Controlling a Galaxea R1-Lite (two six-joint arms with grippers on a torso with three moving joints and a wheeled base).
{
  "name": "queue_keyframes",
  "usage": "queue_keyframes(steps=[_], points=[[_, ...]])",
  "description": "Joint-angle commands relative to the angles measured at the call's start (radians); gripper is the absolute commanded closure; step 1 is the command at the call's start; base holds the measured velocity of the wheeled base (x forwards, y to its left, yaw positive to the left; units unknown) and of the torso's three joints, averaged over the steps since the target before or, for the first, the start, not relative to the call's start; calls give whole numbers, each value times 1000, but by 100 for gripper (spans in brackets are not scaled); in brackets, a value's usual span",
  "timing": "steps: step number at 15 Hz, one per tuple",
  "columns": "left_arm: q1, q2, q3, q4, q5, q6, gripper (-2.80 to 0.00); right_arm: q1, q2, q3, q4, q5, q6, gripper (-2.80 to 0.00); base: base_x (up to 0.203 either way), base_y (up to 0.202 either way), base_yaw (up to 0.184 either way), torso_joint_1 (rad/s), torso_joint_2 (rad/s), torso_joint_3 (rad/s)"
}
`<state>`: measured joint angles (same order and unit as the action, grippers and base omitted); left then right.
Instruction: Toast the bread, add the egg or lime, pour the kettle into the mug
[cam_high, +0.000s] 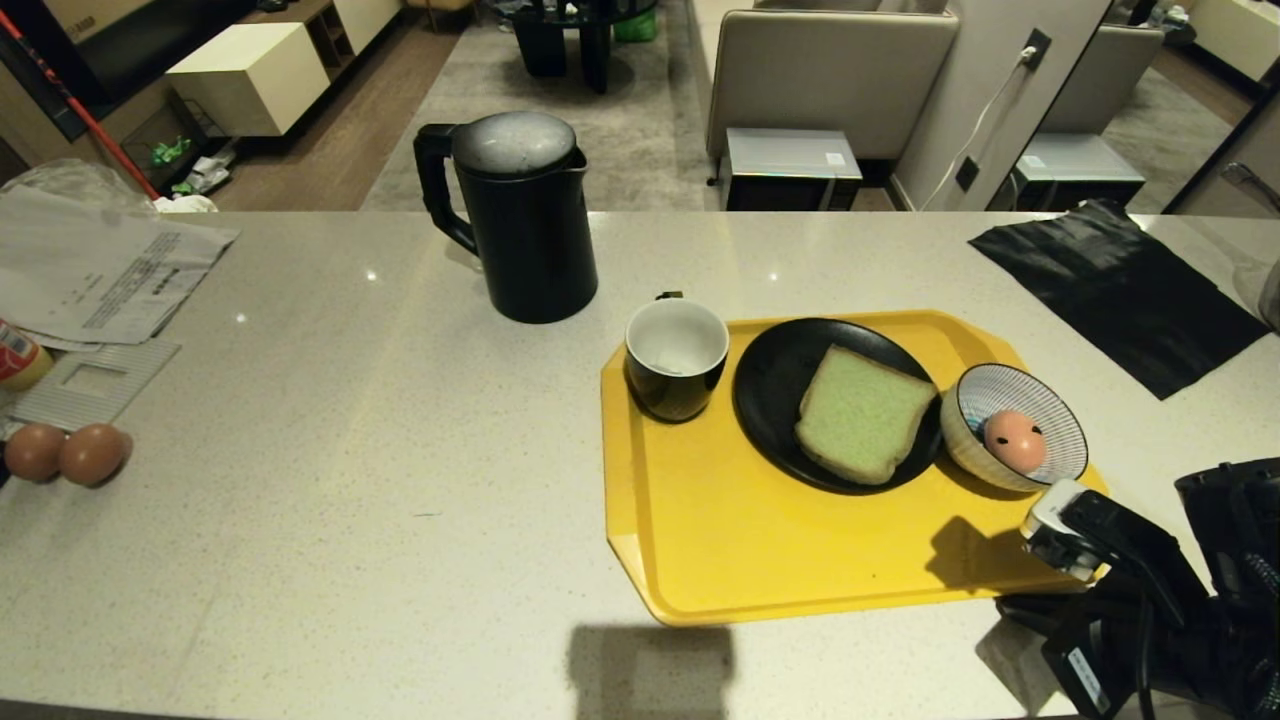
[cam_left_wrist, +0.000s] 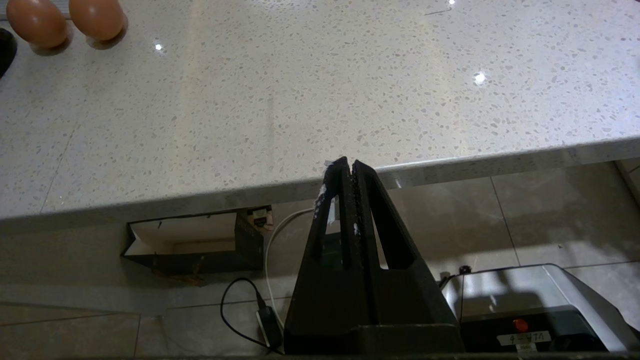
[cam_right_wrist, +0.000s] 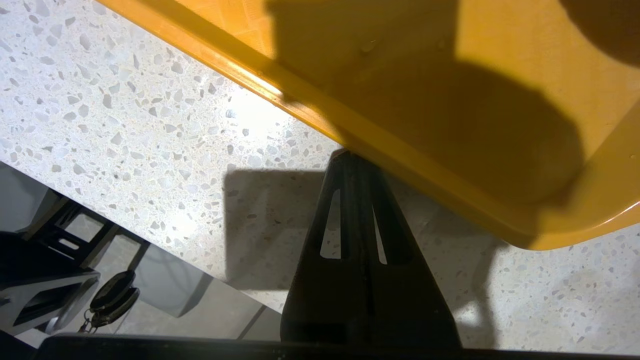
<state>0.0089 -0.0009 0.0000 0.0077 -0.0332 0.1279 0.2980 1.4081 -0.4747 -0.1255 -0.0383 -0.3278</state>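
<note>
i'm reading the kettle (cam_high: 523, 220) as the heavy piece here: tall, matte black and rigid, standing upright on the desk (cam_high: 330, 420) behind the yellow tray (cam_high: 760, 540), handle turned toward my left. i'd be taking it by the loop handle, since the smooth body looks too wide and slippery. the mug (cam_high: 677, 358) is sitting at the tray's back-left corner, near the kettle. the bread (cam_high: 862, 412) is lying soft and light on the black plate (cam_high: 780, 400), so it wants a gentle pinch at its crust edge. the egg (cam_high: 1014, 440), fragile, is resting in the striped bowl (cam_high: 1060, 420). the right gripper (cam_right_wrist: 352, 157) is hovering by the tray's near-right corner, jaws closed and empty. the left gripper (cam_left_wrist: 348, 165), also closed on nothing, is sitting parked off the desk's edge.
</note>
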Motion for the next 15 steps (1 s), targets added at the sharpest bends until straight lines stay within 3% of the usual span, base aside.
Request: queue_keyframes(steps=[1, 7, 12, 15], points=[[-1, -1, 0, 0, -1, -1, 0, 1, -2, 9, 5, -2, -3, 0, 0, 0, 0, 0, 0, 0], [-1, -1, 0, 0, 4, -3, 0, -3, -117, 93, 7, -4, 16, 0, 0, 0, 0, 0, 0, 0], [0, -1, 0, 0, 4, -4, 0, -5, -232, 126, 6, -32, 145, 0, 0, 0, 0, 0, 0, 0], [-1, -1, 0, 0, 4, -4, 0, -9, -352, 123, 6, -108, 251, 0, 0, 0, 0, 0, 0, 0]])
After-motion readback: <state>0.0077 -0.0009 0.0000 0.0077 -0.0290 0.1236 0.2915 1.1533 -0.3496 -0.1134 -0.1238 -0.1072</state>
